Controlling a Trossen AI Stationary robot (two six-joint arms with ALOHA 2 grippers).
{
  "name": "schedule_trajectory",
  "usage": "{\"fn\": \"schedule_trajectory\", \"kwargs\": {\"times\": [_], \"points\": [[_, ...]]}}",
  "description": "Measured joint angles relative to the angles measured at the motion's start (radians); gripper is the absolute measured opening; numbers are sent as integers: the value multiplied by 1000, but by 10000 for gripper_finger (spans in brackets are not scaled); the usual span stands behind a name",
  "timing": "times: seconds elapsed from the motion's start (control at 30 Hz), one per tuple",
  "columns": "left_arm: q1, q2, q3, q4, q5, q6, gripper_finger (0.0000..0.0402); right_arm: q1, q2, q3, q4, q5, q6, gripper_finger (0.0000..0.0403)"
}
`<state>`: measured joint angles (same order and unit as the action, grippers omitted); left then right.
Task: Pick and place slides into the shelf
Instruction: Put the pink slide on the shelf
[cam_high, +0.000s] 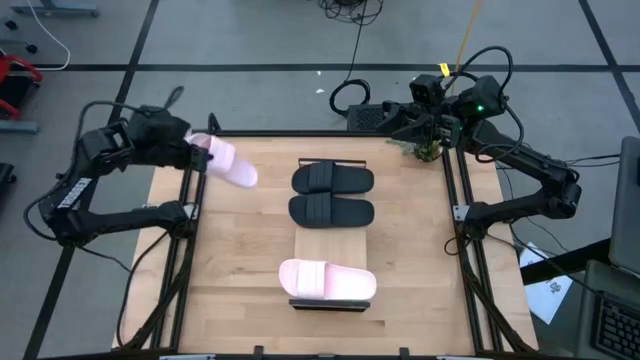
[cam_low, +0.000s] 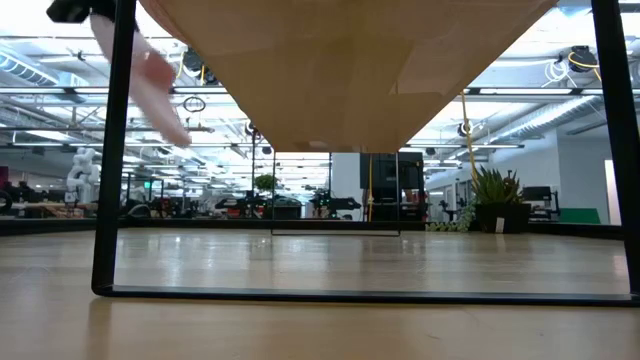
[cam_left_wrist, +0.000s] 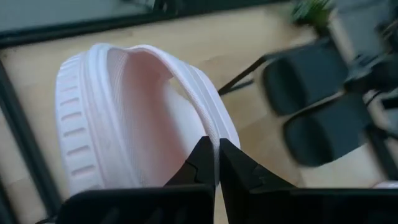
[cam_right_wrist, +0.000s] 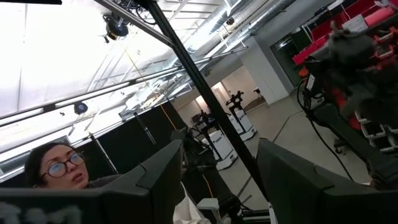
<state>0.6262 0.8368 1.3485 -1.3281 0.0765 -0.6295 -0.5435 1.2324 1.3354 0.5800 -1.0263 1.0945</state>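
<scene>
The left gripper (cam_left_wrist: 216, 163) pinches a pale pink slide (cam_high: 228, 163) by its strap above the tabletop's (cam_high: 240, 250) far-left corner, while the right gripper (cam_right_wrist: 219, 168), fingers spread, waits far right.

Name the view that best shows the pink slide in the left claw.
The left wrist view: the pink slide fills it, strap pinched by the left claw. The high view shows it small; the low view a blurred bit; the right wrist view nothing.

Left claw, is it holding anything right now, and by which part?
Yes: the left claw is shut on a pale pink slide, pinching the edge of its ribbed strap.
</scene>
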Motion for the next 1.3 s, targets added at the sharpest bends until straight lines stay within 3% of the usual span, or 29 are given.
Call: {"fn": "schedule_trajectory", "kwargs": {"times": [0.3,0.63,0.93,1.3], "points": [[0,0,220,142,-50,-69,0,0,0,0,9,-26,-6,196],[-84,26,255,352,-50,-170,0,-65,1,0,67,-24,-8,196],[-328,128,254,588,-188,-178,0,-182,1,0,67,-24,-10,196],[-750,274,253,807,-565,-194,0,-290,1,0,68,-26,-7,196]]}}
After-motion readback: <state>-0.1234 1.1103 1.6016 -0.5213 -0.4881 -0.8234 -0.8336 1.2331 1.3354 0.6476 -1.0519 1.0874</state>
